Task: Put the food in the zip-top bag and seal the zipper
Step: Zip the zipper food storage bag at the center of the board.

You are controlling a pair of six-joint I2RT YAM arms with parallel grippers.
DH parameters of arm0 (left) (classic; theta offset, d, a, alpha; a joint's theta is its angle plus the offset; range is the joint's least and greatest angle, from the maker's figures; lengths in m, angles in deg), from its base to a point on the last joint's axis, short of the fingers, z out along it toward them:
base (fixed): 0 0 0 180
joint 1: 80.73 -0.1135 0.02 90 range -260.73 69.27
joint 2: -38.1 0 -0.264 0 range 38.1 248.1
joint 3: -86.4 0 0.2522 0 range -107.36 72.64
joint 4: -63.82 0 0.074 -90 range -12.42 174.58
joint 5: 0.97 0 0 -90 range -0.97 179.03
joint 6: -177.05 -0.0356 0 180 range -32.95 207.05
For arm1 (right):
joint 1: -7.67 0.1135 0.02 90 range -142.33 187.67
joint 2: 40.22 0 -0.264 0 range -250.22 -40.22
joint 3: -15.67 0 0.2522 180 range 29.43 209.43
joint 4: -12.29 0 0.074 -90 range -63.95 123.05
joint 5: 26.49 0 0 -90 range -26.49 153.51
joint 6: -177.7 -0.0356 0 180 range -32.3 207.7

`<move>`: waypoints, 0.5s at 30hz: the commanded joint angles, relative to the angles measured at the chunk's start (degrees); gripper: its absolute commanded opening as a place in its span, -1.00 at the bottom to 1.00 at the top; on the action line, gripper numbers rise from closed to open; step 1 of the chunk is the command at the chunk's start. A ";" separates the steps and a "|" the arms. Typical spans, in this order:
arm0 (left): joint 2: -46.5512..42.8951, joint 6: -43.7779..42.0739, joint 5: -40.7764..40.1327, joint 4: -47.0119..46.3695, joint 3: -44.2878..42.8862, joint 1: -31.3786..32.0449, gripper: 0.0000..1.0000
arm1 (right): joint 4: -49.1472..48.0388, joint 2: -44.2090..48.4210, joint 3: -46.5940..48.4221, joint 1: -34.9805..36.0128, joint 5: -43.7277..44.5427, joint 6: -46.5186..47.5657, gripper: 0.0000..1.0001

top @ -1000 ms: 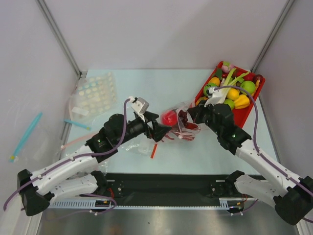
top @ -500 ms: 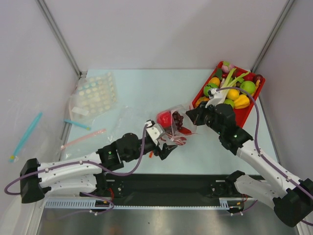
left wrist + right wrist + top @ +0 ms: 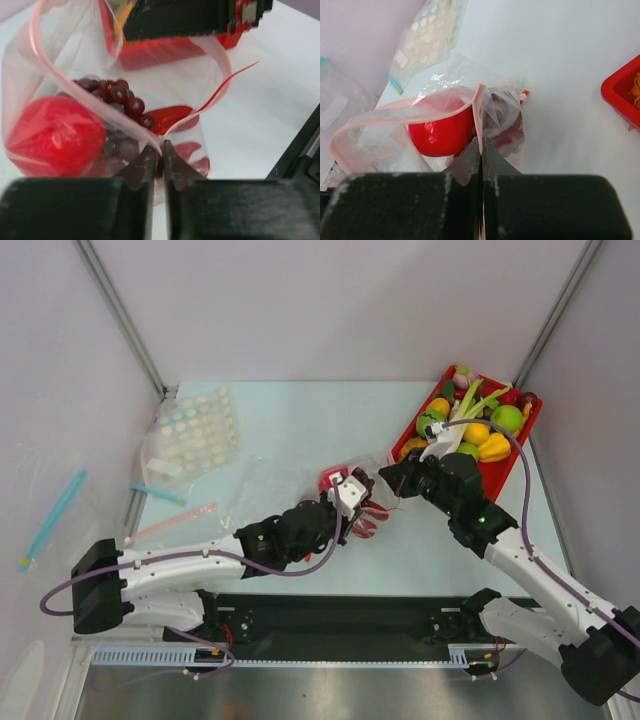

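Two black grippers pinch one clear, crinkly plastic zip-top bag (image 3: pixel 22 80) at table centre, toward 8 o'clock of the red plastic tray (image 3: pixel 527 440).
Left gripper (image 3: pixel 161 150), at the bag's 7 o'clock side, has its fingers pressed together on the pale pink-red zipper strip (image 3: pixel 75 95). Right gripper (image 3: pixel 481 145), at 2 o'clock, clamps the same strip. The mouth gapes. Inside lie a glossy red ball fruit (image 3: pixel 55 135), a dark purple grape bunch (image 3: pixel 122 97) and a red crayfish (image 3: pixel 170 117).

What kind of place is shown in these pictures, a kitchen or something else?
Probably a robot test booth, not a kitchen: plain white walls on metal posts enclose a pale table, two robot arms are bolted at its near edge, and the red tray holds plastic toy food.
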 commanded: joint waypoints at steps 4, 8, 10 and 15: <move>-0.98 4.11 2.35 12.12 -11.25 0.27 -0.99 | -4.08 1.50 0.53 0.86 -0.26 1.98 -1.00; -4.05 8.86 4.12 25.90 -18.62 0.27 -0.99 | -3.73 2.82 0.70 1.47 -0.87 5.13 -0.59; -4.58 10.36 4.29 30.58 -21.62 0.27 -0.99 | -3.21 4.57 0.88 1.65 -1.93 6.20 -0.02; -5.64 11.24 6.05 44.21 -31.47 -0.17 -0.99 | -4.07 11.77 -0.69 2.27 -4.99 10.67 0.40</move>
